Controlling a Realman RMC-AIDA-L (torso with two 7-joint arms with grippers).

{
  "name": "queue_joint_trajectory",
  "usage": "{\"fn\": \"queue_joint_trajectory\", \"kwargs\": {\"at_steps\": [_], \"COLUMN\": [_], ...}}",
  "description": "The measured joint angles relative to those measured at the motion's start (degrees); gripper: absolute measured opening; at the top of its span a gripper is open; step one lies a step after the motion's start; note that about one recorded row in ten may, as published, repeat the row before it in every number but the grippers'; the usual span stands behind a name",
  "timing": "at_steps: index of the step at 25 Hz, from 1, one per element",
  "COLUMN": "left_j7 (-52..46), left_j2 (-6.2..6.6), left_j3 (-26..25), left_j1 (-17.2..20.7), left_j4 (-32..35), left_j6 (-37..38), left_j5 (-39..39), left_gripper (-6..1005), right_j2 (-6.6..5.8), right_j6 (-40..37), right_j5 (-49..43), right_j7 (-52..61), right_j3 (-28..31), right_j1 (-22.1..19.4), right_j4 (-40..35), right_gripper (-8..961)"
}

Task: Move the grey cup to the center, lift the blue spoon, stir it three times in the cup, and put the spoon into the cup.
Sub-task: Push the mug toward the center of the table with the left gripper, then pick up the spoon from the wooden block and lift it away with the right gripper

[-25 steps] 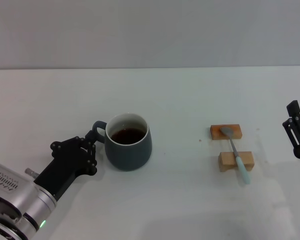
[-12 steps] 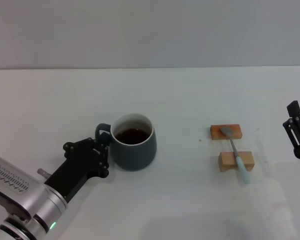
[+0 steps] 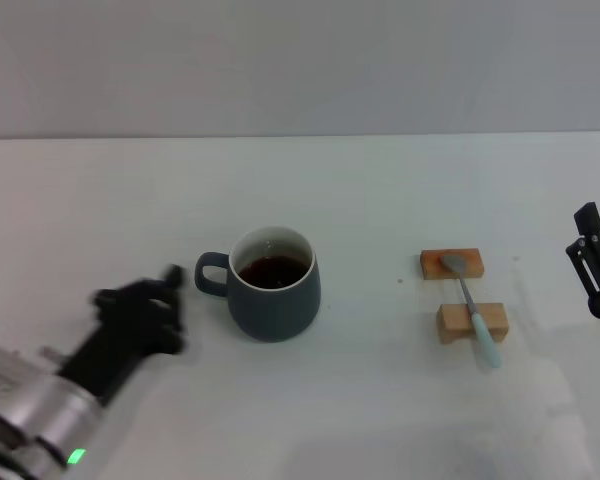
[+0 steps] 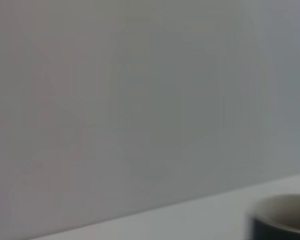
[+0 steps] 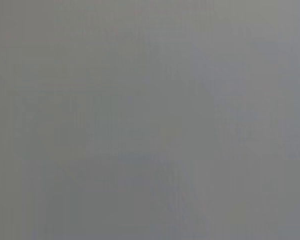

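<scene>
Grey cup stands upright on the white table, a little left of the middle, its small loop handle pointing toward the robot's left and dark brown liquid showing inside the white interior. A second ago it sat further left with the left gripper closed around that handle; half a second ago it had already slid a short way toward the centre, the gripper with it. Now the cup has crept a touch further right, and the left gripper has pulled back: it sits apart from the handle, with bare table between them. It is smeared by its own motion, so I cannot tell whether, or how far, its fingers stand apart.

In the left wrist view only an edge of the cup's rim shows in a corner, against the plain wall.

The blue spoon has not moved. It lies off to the right of the cup, well apart from it, bridging two small wooden blocks: the metal bowl rests on the farther block and the stem crosses the nearer one, with the pale blue handle sticking out past it toward the robot.

The right gripper hangs at the far right edge, just where it was before, near the spoon but not touching it, its fingers spread apart and holding nothing
</scene>
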Motion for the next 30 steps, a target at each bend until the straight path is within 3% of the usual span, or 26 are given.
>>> {"fn": "queue_joint_trajectory", "kwargs": {"at_steps": [9,14,19,30], "left_j7": [-4.9,-12.1,-12.2,-12.0], "left_j2": [0.62,0.58,0.44,0.46], "left_j3": [-15.3,-16.3,-16.3,-16.4], "left_j1": [9.6,10.8,11.3,11.3], "left_j4": [3.8,8.5,9.4,11.1], "left_j6": [11.7,13.7,14.1,14.2], "left_j5": [0.0,0.0,-0.1,0.0], "left_gripper": [26,113,201,676], "right_j2": [0.17,0.22,0.29,0.35], "right_j6": [0.2,0.7,1.0,4.2], "right_j5": [0.0,0.1,0.3,0.4], "right_j7": [0.0,0.0,0.0,0.1], "right_j3": [-0.2,-1.0,-3.1,-3.9], "right_j1": [-0.9,-1.1,-1.9,-4.0], "right_j4": [0.1,0.3,0.5,2.6], "right_gripper": [826,826,827,827]}}
